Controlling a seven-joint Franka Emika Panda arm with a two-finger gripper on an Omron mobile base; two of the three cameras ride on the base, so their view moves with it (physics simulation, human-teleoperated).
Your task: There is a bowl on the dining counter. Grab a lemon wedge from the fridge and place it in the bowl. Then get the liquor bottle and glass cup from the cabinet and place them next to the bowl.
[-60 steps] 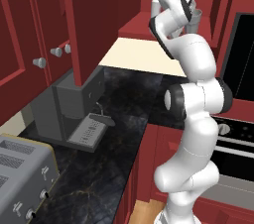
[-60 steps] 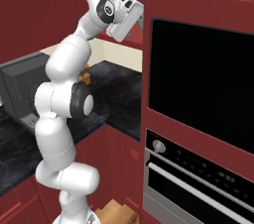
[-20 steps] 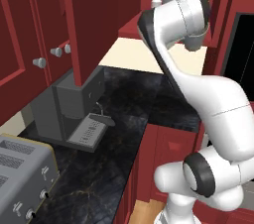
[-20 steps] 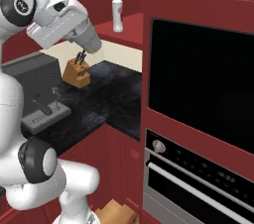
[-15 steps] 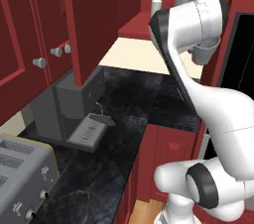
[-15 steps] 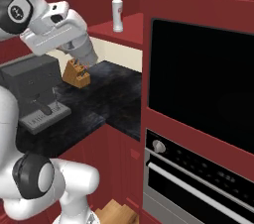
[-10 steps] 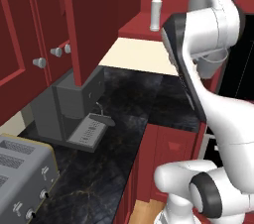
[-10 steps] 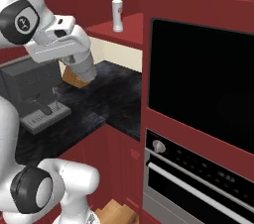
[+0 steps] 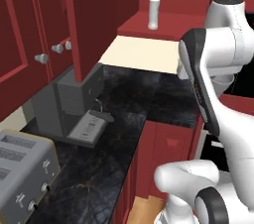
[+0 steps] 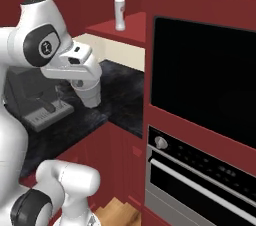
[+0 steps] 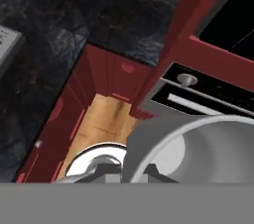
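Standing on its shelf, liquor bottle well above pincer shut on glass cup.

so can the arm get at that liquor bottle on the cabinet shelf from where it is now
Probably yes, but not straight away. The liquor bottle stands alone on the open shelf with nothing in front, yet the hand is folded down over the counter, jaws shut on the glass cup, so it must put the cup down first.
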